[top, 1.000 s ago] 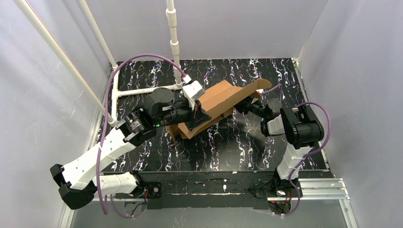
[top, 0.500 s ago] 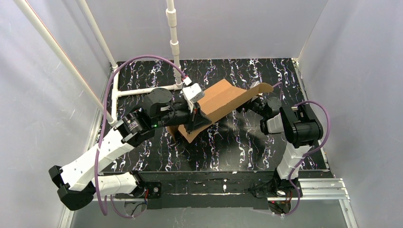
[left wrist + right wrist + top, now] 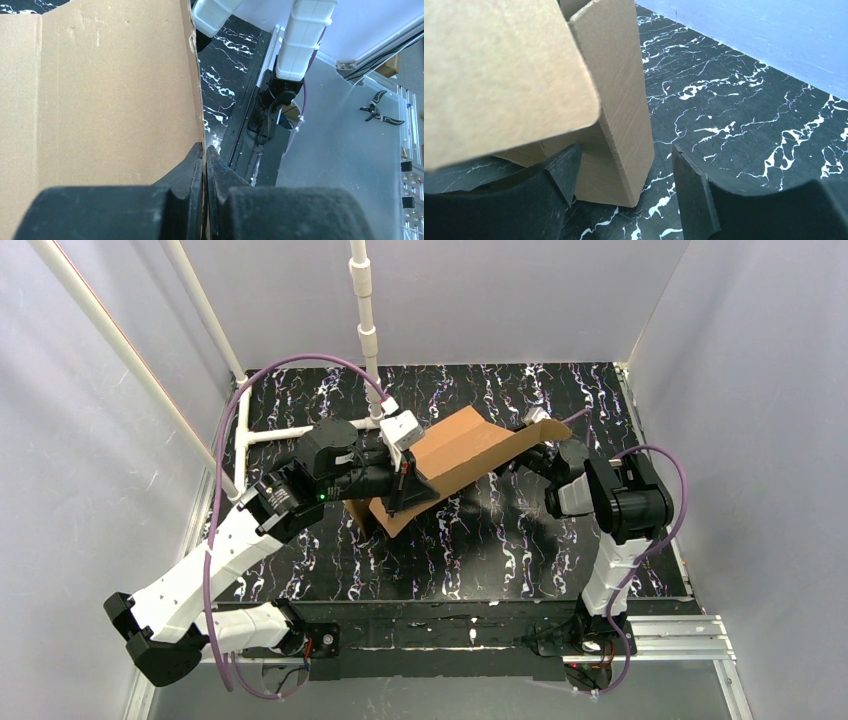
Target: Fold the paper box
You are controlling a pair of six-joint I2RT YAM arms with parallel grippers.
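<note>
The plain brown corrugated cardboard box (image 3: 465, 452), half folded, slanted above the middle of the black, white-veined table (image 3: 500, 540). The left gripper (image 3: 205, 160) pinched the box's left edge. The right gripper (image 3: 626, 165) stood spread about its right flap. Pale walls (image 3: 500, 300) and a white pipe (image 3: 362, 300) rose behind the box.

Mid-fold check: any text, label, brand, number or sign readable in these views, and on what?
No readable text in any view.
Box: plain brown cardboard, no print on the faces shown.
Left arm and right arm: white and black housings; any marking is too small to read.
Table: black with white veins, no writing.
</note>
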